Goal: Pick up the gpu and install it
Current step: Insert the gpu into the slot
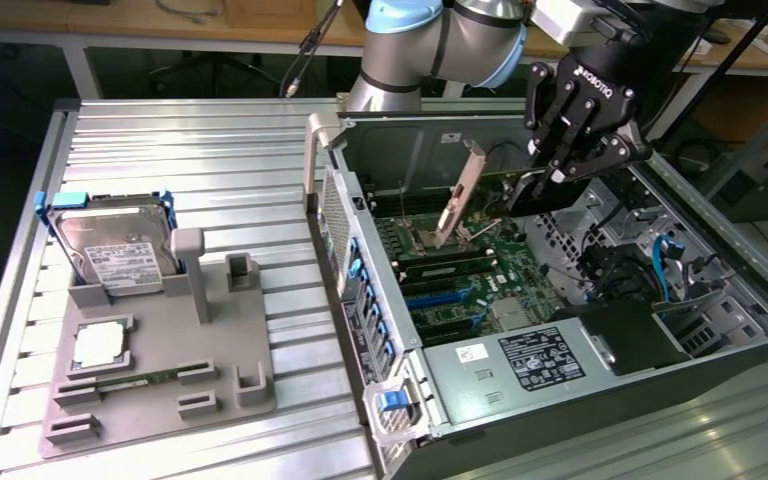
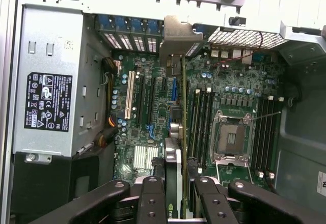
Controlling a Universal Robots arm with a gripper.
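Black two-fingered gripper (image 1: 554, 178) is clamped on the thin dark gpu card (image 2: 173, 165), at the end opposite its long silver metal bracket (image 1: 460, 195). The card hangs edge-on beneath the gripper, over the green motherboard (image 2: 153, 117) in the open grey computer case (image 1: 398, 140). Whether it is seated I cannot tell. Judged light, stiff and fragile: hold by the board edges.

The open computer case (image 1: 744, 300) lies at the exterior view's right and the parts holder (image 1: 157, 400), holding the hard drive (image 1: 115, 245), at that view's left. Inside the case, the gpu (image 1: 459, 200) stands on edge above the motherboard (image 1: 471, 290), clamped in the gripper (image 1: 554, 183).
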